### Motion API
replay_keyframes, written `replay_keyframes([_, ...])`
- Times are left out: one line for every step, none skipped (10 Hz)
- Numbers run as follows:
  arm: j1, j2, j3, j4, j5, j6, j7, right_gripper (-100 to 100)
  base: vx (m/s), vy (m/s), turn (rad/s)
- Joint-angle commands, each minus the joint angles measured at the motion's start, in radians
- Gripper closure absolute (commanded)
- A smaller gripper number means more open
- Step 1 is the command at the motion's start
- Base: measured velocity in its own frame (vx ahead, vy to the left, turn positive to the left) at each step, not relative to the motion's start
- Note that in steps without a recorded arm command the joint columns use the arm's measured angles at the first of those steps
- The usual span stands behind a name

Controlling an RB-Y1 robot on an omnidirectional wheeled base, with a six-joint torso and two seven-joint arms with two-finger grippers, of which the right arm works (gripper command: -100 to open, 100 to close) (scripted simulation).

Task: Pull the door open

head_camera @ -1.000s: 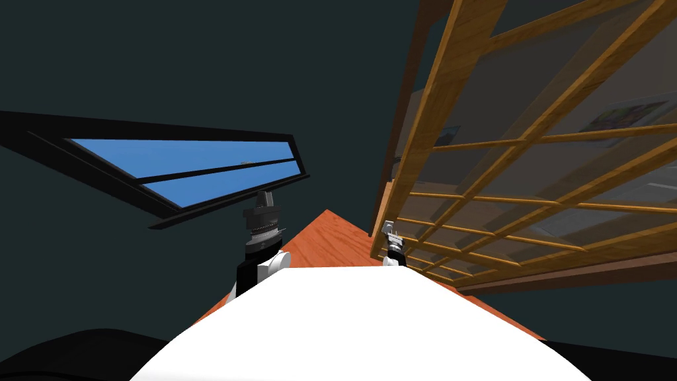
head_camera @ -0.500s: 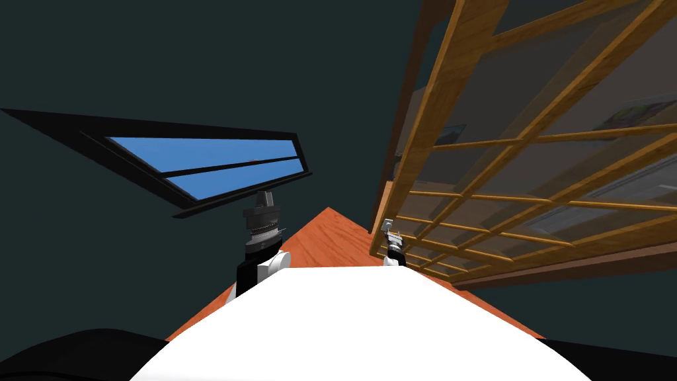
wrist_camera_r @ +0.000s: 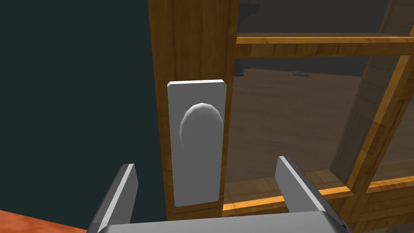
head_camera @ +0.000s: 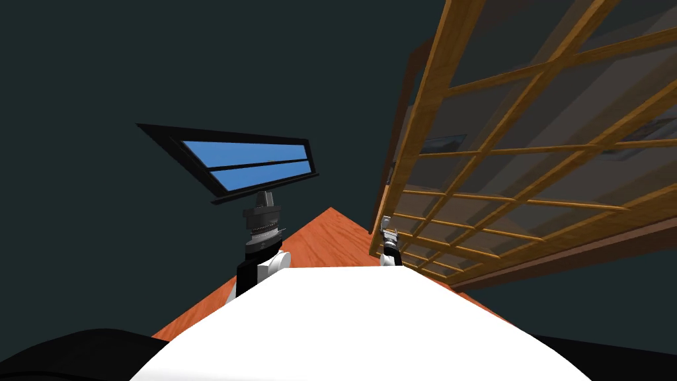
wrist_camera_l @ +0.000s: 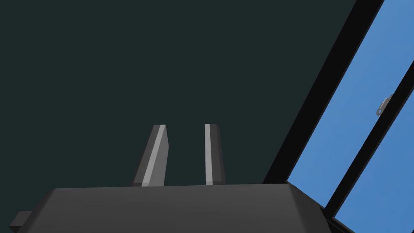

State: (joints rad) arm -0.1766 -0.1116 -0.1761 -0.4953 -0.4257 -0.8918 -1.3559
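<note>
Fingers [wrist_camera_r: 121, 190] of right gripper [wrist_camera_r: 205, 162] stood spread, rounded grey knob [wrist_camera_r: 201, 123] dead ahead on wooden glazed door [wrist_camera_r: 190, 48] (left gripper [wrist_camera_l: 185, 126], blades nearly closed, hung farther off).

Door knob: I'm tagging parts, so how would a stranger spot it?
Find the wooden door with glass panes. On its outer edge sits a grey upright plate; the knob is the rounded grey dome on it, the only curved shape among flat bars.

Place: room in a house, beside an inner doorway.
Wall [head_camera: 132, 66]: plain, dark teal.
Floor [head_camera: 324, 238]: orange-red wood.
Window [head_camera: 248, 165]: black frame, blue sky in the panes.
Door [head_camera: 420, 132]: wooden, glazed in a grid, with a grey handle plate [wrist_camera_r: 197, 141].
Through the glass: further wooden floor [wrist_camera_r: 291, 117], framed picture [head_camera: 443, 142] on a wall.
</note>
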Motion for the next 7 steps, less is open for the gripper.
replay_keyframes([-0.011,0.0,0.022,0.004,0.011,-0.004,-0.029,-100,-0.17,-0.035,0.131])
replay_keyframes([-0.013,0.001,0.028,0.002,0.014,-0.003,-0.036,-100,-0.234,-0.073,0.093])
replay_keyframes([-0.006,0.004,0.021,-0.013,0.011,0.005,-0.022,-100,-0.094,-0.033,0.01])
replay_keyframes([0.006,-0.027,0.018,-0.009,0.007,0.005,-0.054,-100,0.089,0.003,0.111])
replay_keyframes([0.012,-0.044,0.016,-0.006,0.005,0.005,-0.07,-100,0.202,0.011,0.148])
replay_keyframes([0.019,-0.062,0.014,-0.003,0.003,0.005,-0.087,-100,0.245,-0.021,0.089])
replay_keyframes([0.019,-0.062,0.014,-0.003,0.003,0.005,-0.087,-100,0.151,-0.024,0.02])
